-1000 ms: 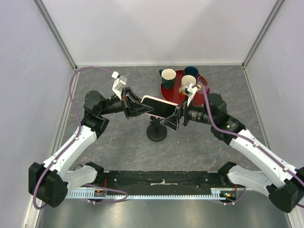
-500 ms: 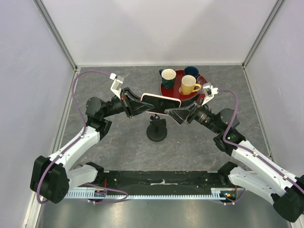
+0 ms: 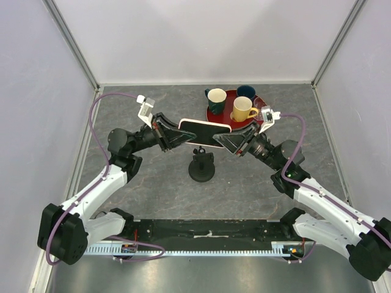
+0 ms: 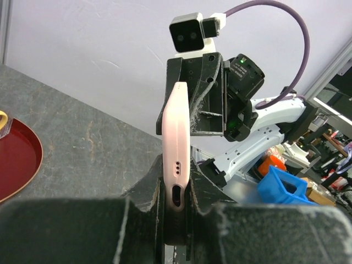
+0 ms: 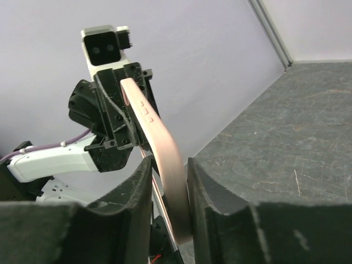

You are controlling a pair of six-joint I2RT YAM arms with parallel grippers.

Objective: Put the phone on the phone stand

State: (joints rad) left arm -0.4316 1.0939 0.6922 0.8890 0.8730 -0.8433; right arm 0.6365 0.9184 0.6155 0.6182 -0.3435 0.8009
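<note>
The phone, black-screened with a pale pink case, hangs level in the air above the phone stand, a small black stand with a round base. My left gripper is shut on its left end; in the left wrist view the pink edge is pinched between both fingers. My right gripper straddles the right end. In the right wrist view the phone lies against one finger of the right gripper; contact at the other finger is unclear.
A round red tray sits at the back, just behind the phone. It carries a white-lined dark mug, a yellow mug and a blue mug. White walls close in the table on three sides.
The right gripper's jaws have closed in from wide open around the phone's right end. The phone has stayed almost in the same place above the stand.
</note>
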